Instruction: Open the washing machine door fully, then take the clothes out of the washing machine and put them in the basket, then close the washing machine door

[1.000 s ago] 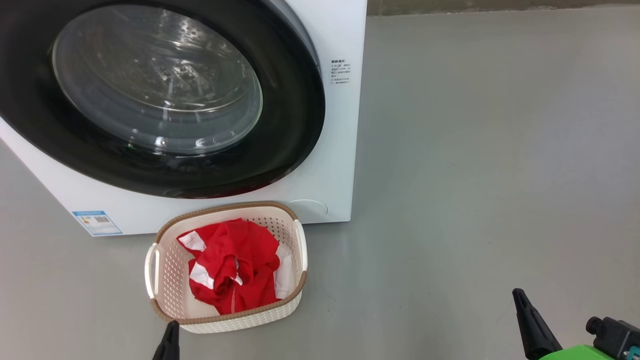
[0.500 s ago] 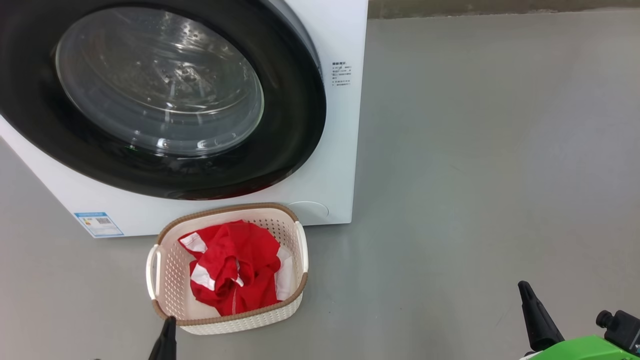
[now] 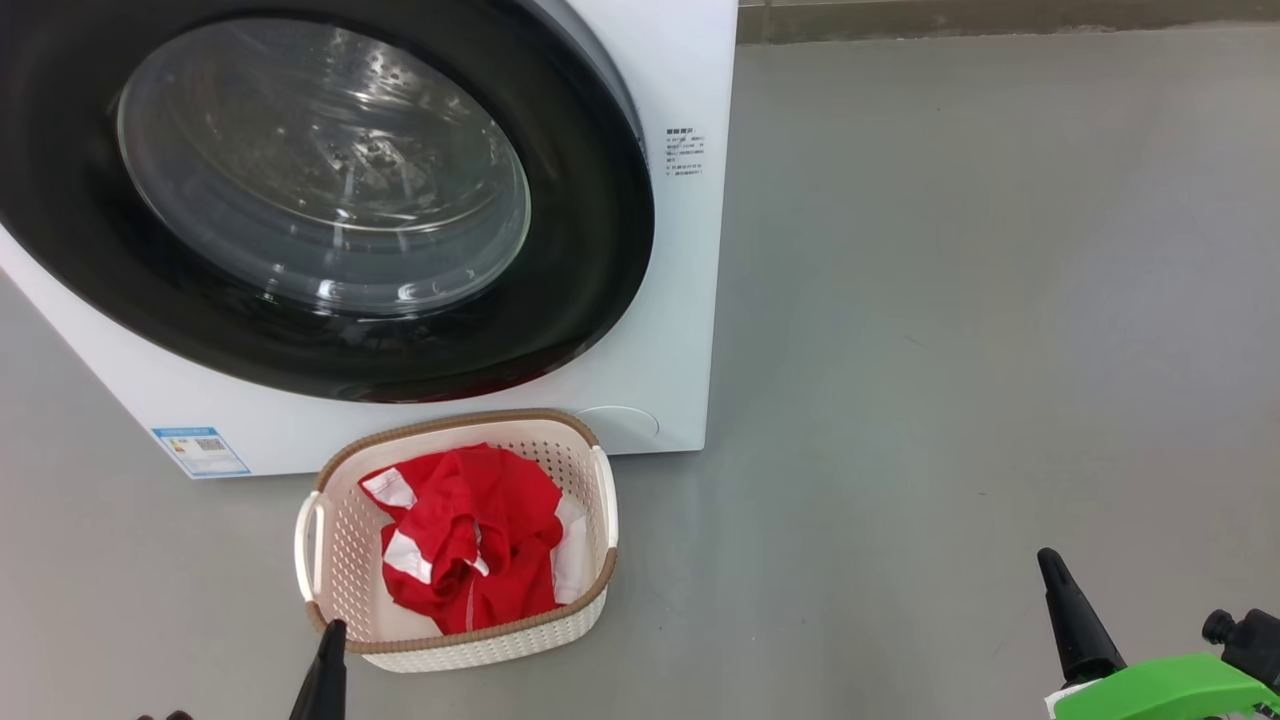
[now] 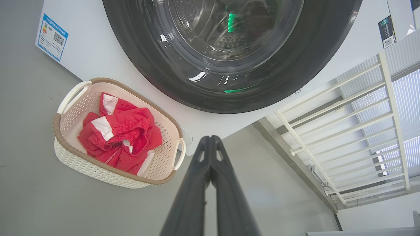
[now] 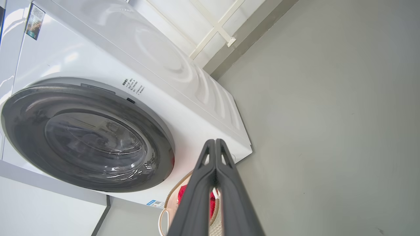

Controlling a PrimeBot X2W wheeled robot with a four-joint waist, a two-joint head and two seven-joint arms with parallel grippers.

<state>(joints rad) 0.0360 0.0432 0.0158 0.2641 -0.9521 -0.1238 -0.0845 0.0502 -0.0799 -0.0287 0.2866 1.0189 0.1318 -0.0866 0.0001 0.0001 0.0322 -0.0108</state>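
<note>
1. Nearest the robot, the left gripper (image 3: 333,632) hangs just in front of the basket's near rim. Its fingers are clenched together and hold nothing.
2. The right gripper (image 3: 1048,558) is well off to the right over bare floor. Its two dark fingers are likewise pressed tip to tip with nothing between them.
3. The basket (image 3: 470,650) stands on the floor just in front of the machine's lower front. The clothes (image 3: 470,545), red with white panels, lie crumpled inside it, below the brown rim.
4. Behind it stands the washing machine (image 3: 690,300), with a blue label sticker (image 3: 200,452) low on its front.
5. The washing machine door (image 3: 590,250) lies flush against the front, so it looks closed. Through the glass I see bare steel drum and no red fabric.
6. My reading: opening, emptying and closing are all done. With both grippers drawn clear, little seems left but to settle the arms. Whether the latch has truly caught cannot be told from here.
7. The floor (image 3: 950,350) is smooth, matt grey, with faint scuffs, level and hard under the basket.
8. Farthest off, a darker skirting strip (image 3: 1000,15) meets the floor. In the left wrist view a white slatted railing (image 4: 344,131) rises beside the machine.
</note>
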